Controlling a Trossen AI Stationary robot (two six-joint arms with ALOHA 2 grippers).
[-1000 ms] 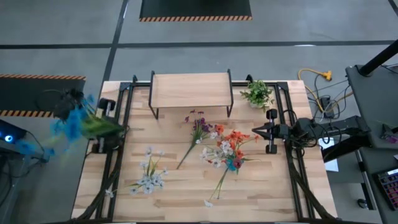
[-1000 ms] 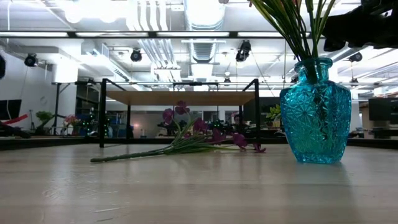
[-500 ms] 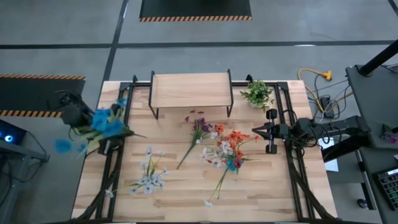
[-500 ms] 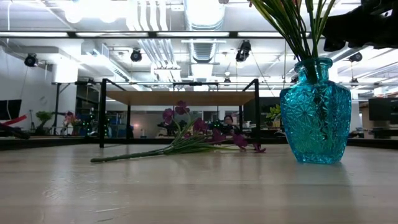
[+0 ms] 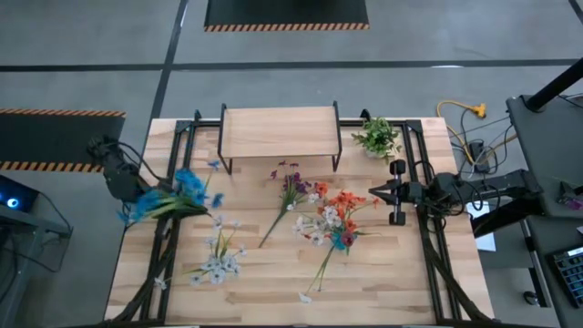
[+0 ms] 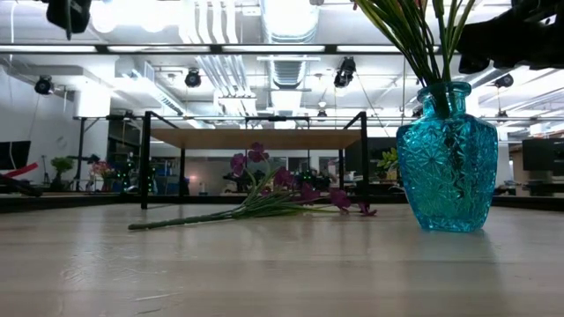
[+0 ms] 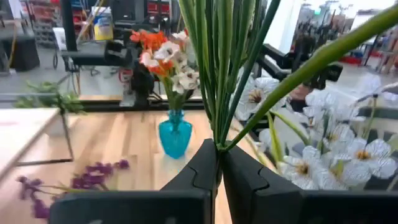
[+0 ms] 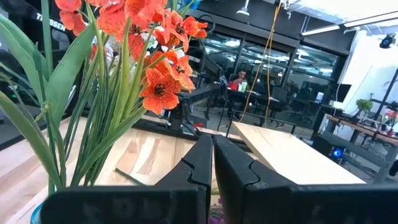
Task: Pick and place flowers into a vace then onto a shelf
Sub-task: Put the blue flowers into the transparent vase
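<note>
My left gripper is over the table's left edge, shut on a bunch of blue flowers; its own view shows the green stems. The teal vase stands right of the middle, holding orange and white flowers. Purple flowers and white flowers lie flat on the table. The shelf stands on its black legs at the far edge. My right gripper waits shut at the right, beside the vase's blooms, with nothing between its fingers. My left gripper pinches several green stems of the blue bunch between its two fingertips. The fingers lie across the stems. The bunch is lifted clear of the table, its blooms above the fingers.
A bushy green plant stands at the far right, next to the shelf. Black rails run along the table's left and right sides. Bare wood lies at the near right.
My left gripper has carried the blue bunch from beyond the table's left edge toward the table's right and downward, rolling as it went. The bunch now hangs over the left rail. The arm has come into the low view's top left corner.
</note>
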